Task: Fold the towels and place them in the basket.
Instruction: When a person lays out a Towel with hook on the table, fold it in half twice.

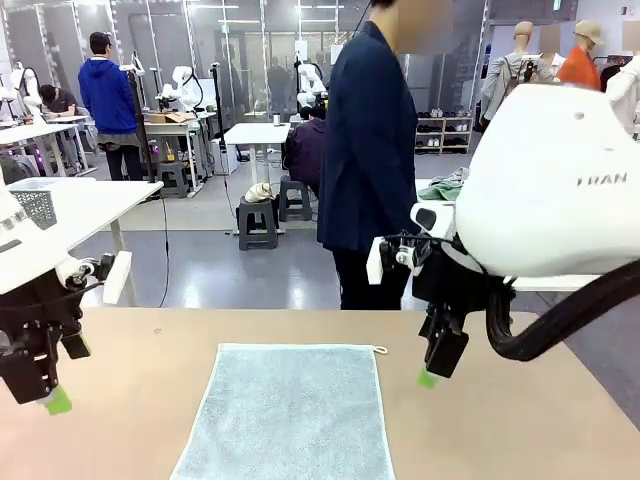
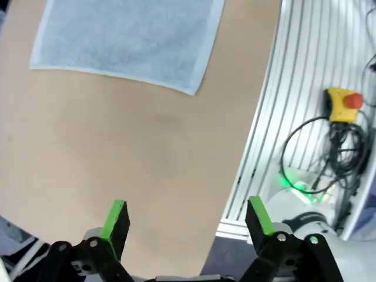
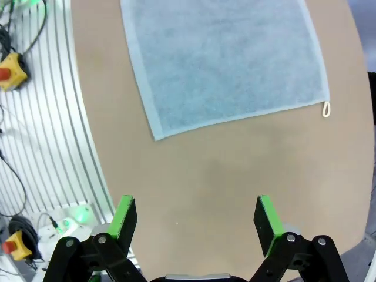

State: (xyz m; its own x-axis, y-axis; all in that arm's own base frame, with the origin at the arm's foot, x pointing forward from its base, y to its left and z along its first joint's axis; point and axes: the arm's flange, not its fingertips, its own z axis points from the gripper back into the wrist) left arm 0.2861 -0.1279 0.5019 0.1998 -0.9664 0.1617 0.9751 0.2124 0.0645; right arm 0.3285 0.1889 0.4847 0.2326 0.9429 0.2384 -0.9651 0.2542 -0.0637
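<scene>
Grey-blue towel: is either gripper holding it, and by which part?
Nothing is held. The left gripper and right gripper hang open, clear of the grey-blue towel, which lies flat on the table.

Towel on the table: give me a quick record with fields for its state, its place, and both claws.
towel: grey-blue, spread flat, not folded
place: middle of the table, corner loop at the far right corner
left claw: open, empty, above the table, apart from the towel
right claw: open, empty, above the table, apart from the towel
</scene>
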